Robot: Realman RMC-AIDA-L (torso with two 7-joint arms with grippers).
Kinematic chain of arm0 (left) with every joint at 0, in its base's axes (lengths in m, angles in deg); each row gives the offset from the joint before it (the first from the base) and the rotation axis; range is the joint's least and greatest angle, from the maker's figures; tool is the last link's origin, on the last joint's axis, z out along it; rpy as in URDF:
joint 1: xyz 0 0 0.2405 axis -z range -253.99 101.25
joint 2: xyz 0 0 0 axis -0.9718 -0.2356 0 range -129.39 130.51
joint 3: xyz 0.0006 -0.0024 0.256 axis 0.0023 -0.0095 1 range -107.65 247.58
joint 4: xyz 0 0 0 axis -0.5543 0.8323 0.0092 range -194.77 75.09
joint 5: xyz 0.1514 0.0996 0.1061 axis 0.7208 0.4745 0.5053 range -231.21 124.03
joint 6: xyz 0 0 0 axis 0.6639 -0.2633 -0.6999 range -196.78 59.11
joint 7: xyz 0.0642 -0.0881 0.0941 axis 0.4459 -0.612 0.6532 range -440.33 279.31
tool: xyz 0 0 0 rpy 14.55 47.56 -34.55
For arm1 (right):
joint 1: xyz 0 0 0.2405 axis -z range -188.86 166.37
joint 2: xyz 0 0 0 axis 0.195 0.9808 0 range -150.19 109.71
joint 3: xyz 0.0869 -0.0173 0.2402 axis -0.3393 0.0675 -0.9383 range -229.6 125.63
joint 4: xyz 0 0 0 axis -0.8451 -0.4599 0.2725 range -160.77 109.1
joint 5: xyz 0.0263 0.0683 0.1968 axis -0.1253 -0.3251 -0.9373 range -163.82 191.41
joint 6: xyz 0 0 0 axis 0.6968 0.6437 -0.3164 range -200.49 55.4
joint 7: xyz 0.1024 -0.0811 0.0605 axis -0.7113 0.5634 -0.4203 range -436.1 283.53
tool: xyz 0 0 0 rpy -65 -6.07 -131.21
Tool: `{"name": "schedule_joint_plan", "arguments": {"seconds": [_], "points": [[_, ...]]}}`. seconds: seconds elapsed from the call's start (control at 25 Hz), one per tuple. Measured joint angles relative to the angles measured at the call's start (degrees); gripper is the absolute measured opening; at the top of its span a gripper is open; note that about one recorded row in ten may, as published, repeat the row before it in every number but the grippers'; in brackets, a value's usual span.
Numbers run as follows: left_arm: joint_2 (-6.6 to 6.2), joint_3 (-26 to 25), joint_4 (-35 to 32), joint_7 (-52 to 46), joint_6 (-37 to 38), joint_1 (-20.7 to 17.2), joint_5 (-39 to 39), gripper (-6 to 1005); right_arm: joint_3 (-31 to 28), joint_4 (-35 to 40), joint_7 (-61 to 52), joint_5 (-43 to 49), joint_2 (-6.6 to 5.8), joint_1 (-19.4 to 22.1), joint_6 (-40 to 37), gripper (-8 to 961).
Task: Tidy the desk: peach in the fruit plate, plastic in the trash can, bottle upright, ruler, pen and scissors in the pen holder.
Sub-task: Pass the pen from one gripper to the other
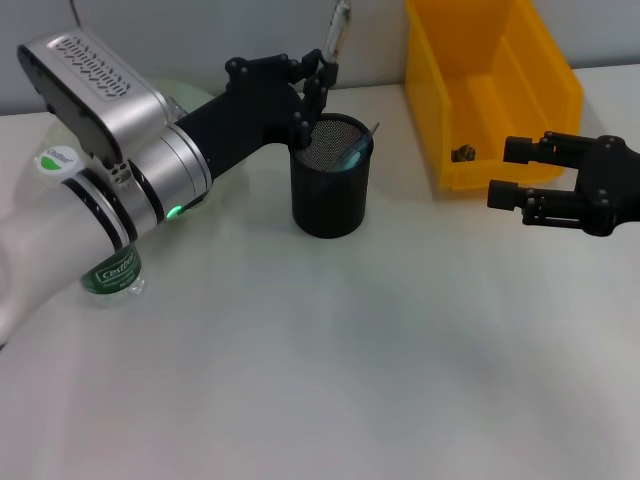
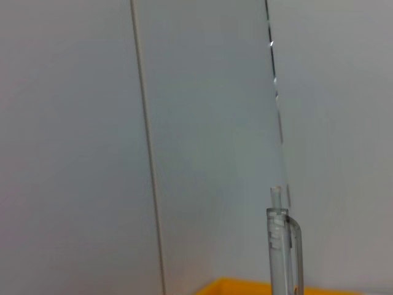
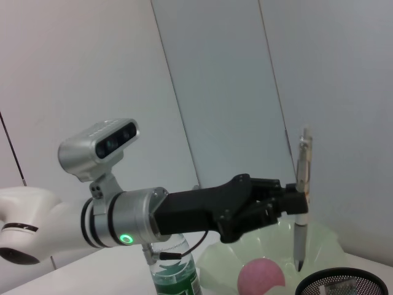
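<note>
White desk (image 1: 330,370) fills the head view, backed by a pale wall. At upper right stands the yellow trash can (image 1: 490,95), a small dark scrap on its floor. Upper centre holds the black mesh pen holder (image 1: 331,188), with something pale blue already inside. In the right wrist view the green fruit plate (image 3: 325,246) sits at lower right with the peach (image 3: 261,276) in it. The bottle (image 1: 108,275) stands at centre left of the head view, partly hidden by the left arm.

The left gripper (image 1: 318,78) is clenched on the pen (image 3: 302,196), held upright with its tip above the holder's rim. The right gripper (image 1: 520,172) hangs with jaws spread and nothing in them, at centre right beside the bin.

The tip looks close to the rim rather than centred, so a release now could catch the mesh edge, tip the pen outward, or nudge the holder over.
</note>
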Motion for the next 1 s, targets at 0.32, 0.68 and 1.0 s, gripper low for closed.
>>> {"name": "schedule_joint_plan", "arguments": {"seconds": [0.32, 0.68, 1.0], "points": [[-0.15, -0.4, -1.5, -2.0, 7.4, -2.2, -0.8, 192, -0.6, 0.2, -0.8, -4.4, -0.30, -0.3, 0.2, 761], [-0.23, 1.3, -1.2, -4.4, 7.6, -3.9, -0.3, 198, 0.4, 0.7, -0.3, -17.6, -1.04, -1.6, 4.1, 762], [-0.05, 2.9, -1.5, -5.9, 7.9, -5.4, -0.3, 202, 11.4, -3.4, 5.3, -19.3, 0.42, -2.9, 10.1, 762]]}}
